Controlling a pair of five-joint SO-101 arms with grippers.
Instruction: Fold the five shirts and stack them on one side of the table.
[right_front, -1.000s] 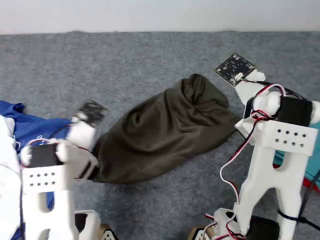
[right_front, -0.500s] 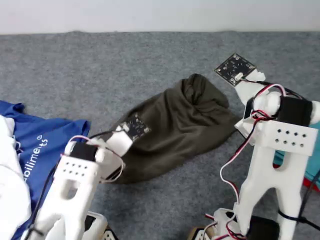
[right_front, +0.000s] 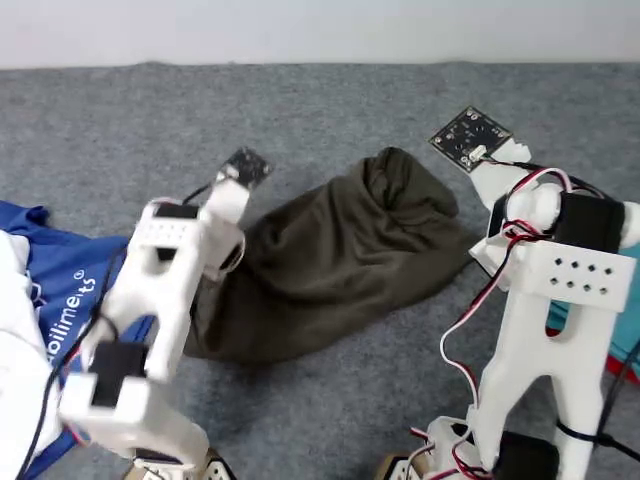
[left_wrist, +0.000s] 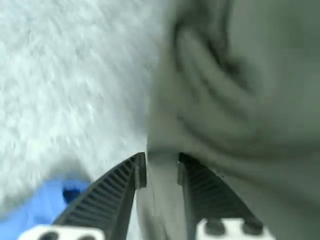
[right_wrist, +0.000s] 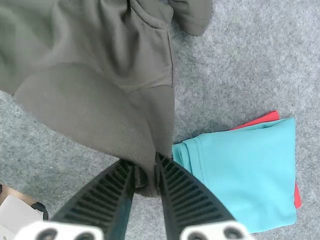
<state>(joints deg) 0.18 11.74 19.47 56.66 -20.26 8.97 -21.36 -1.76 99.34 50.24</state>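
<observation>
The olive shirt (right_front: 340, 250) lies bunched in the middle of the grey carpeted surface (right_front: 300, 110). The left hand (left_wrist: 160, 167) is partly open over the shirt's edge nearest the blue shirt (right_front: 70, 285). The right hand (right_wrist: 144, 172) pinches the opposite edge, just beside a folded teal shirt (right_wrist: 245, 170) lying on a red shirt (right_wrist: 298, 199).

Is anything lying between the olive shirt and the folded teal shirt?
Nothing visible does. The right end effector is shut on an edge of the olive shirt, right beside the teal shirt on the grey carpet.
</observation>
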